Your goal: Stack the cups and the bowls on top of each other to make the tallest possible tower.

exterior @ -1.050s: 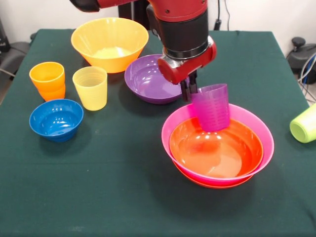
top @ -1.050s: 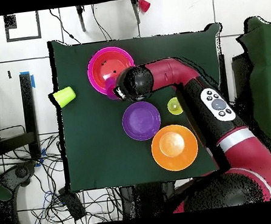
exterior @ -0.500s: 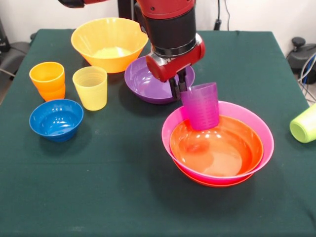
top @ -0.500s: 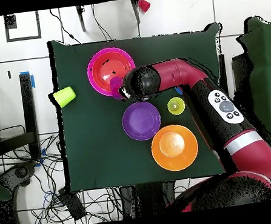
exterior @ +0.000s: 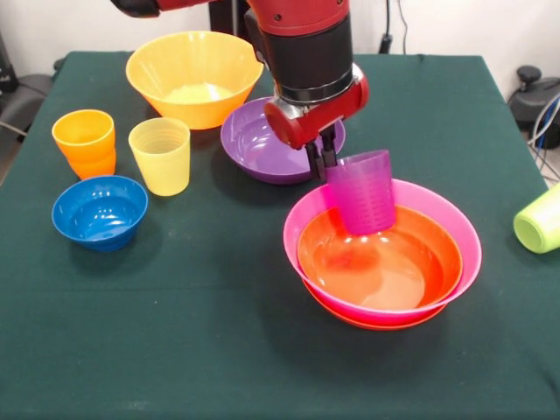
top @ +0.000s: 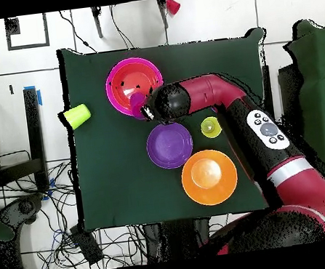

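One gripper [exterior: 327, 163] hangs from the red arm and pinches the far rim of a purple cup [exterior: 362, 192], its black fingers closed on the cup's edge. The cup is upright and tips a little, with its bottom down inside the red-orange bowl [exterior: 394, 262]. That bowl sits inside the pink bowl [exterior: 464, 229], and another red-orange bowl peeks out under the pink one, so the three make a low tower on the right side of the green table [exterior: 219, 350]. Just behind it on the far side is the purple bowl [exterior: 254, 140], and farther back the big yellow-orange bowl [exterior: 194, 77]. On the left stand the orange cup [exterior: 84, 143] and the yellow cup [exterior: 161, 155], with the small blue bowl [exterior: 100, 212] in front of them. The lime cup [exterior: 541, 220] lies on its side at the far right edge.
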You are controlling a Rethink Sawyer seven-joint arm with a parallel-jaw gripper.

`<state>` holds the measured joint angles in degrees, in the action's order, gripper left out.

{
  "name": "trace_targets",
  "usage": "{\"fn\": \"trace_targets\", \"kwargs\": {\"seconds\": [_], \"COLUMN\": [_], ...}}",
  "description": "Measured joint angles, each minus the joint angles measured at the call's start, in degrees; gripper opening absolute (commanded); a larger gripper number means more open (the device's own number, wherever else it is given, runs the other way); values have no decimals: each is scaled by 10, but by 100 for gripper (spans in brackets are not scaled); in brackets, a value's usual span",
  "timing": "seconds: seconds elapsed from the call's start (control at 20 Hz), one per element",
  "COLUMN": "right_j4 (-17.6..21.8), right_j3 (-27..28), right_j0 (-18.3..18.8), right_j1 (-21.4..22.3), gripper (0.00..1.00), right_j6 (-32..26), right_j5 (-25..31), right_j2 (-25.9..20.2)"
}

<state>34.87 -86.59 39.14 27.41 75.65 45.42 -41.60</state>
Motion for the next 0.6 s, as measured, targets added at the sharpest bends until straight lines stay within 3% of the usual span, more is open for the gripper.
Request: {"fn": "trace_targets", "kwargs": {"seconds": [0.6], "right_j4": [23], "right_j3": [-1], "right_j0": [-29], "right_j1": [-4], "gripper": [0], "right_j6": [0], "right_j5": [-69], "right_j2": [31]}}
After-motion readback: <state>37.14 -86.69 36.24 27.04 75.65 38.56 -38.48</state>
